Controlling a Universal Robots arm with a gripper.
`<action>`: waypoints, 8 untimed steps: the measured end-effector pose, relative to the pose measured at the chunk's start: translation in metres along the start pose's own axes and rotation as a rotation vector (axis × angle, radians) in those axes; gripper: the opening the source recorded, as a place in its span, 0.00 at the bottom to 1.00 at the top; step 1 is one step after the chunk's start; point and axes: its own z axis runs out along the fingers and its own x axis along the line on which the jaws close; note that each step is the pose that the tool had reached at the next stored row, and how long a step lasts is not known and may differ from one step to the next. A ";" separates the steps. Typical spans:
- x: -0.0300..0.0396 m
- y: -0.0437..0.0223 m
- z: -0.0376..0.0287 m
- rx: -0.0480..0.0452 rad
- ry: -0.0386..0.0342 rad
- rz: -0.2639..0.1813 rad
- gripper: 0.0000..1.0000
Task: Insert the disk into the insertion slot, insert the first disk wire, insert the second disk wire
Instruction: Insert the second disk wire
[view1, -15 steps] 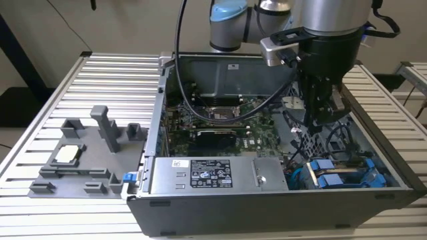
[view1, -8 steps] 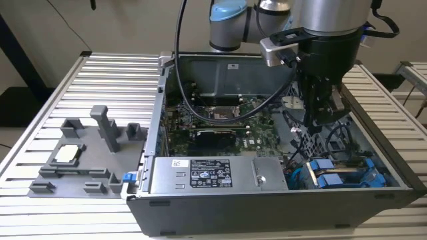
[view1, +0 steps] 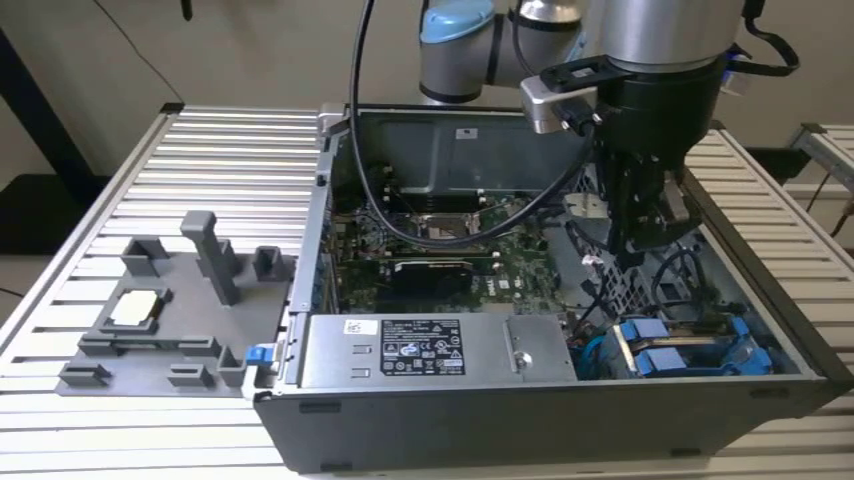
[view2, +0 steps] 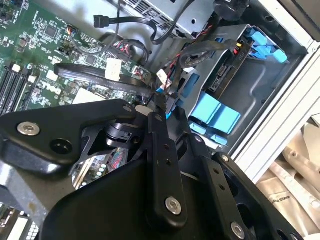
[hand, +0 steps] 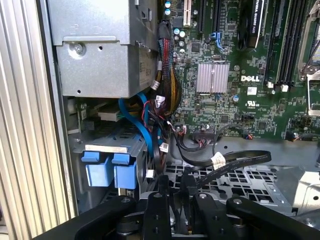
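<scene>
The gripper (view1: 643, 238) hung low inside the case (view1: 534, 425), over a holey plate (hand: 235, 186). Its fingers (hand: 162, 196) were pinched narrow on the end of a black wire (hand: 240, 159). The disk (hand: 107, 169) sat in the slot (hand: 100, 142) nearby, in the case's corner, with two bright blue tabs sticking out.

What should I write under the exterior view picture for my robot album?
A robot gripper hangs inside an open computer case, near the blue-framed disk.

The insertion slot (hand: 107, 141) hides most of the disk (hand: 125, 172).
</scene>
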 end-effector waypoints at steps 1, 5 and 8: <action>0.0000 0.0000 0.0000 0.0000 0.0001 0.000 0.25; 0.0000 0.0000 0.0000 0.0000 0.0005 0.000 0.18; 0.0000 0.0000 0.0000 0.0000 0.0006 0.000 0.18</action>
